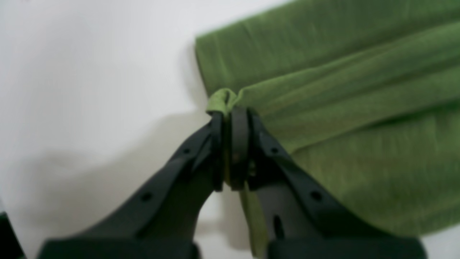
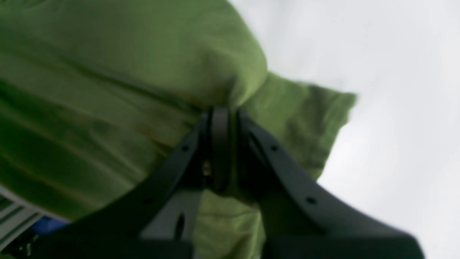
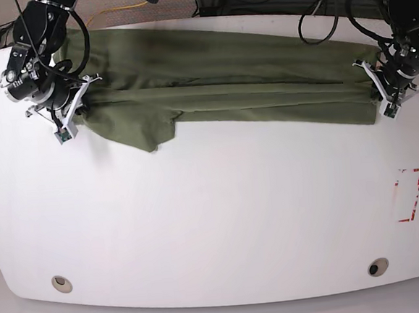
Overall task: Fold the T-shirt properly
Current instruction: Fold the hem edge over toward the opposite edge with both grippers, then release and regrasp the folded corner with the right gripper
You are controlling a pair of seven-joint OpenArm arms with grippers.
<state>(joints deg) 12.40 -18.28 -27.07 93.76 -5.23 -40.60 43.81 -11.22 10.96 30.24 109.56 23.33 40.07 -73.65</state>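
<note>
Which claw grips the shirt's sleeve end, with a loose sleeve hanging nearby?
The right claw, at the base view's left: the T-shirt sleeve droops beside it. The left claw pinches a straight edge.

- White bench, rounded corners, glossy.
- Red dashed rectangle marked on the bench near its right edge.
- Two round holes in the bench's near edge: one left, one right.
- Black cables behind the bench's far edge.

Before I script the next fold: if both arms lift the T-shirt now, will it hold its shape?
Probably not. The T-shirt drapes in long creases between the left gripper and right gripper, so it would likely sag. Its loose sleeve would likely dangle.
</note>
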